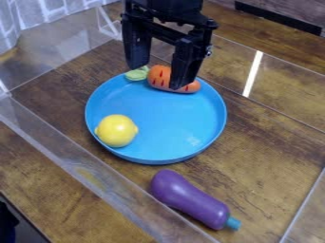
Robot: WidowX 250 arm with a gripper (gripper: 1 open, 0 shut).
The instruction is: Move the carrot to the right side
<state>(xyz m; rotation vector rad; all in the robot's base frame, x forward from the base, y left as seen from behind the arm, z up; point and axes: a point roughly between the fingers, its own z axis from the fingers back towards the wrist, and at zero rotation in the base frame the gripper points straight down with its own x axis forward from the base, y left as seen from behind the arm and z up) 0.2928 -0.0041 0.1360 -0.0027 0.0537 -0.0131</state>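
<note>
An orange carrot [172,80] with a light green leafy top lies at the far rim of a blue plate [178,128]. My black gripper [165,74] hangs straight down over the carrot, open, with one finger on each side of it. The fingers partly hide the carrot. I cannot tell whether the fingers touch it.
A yellow lemon [117,130] sits on the plate's near left. A purple eggplant [191,199] lies on the wooden table in front of the plate. Clear plastic walls [51,57] border the table on the left and near sides.
</note>
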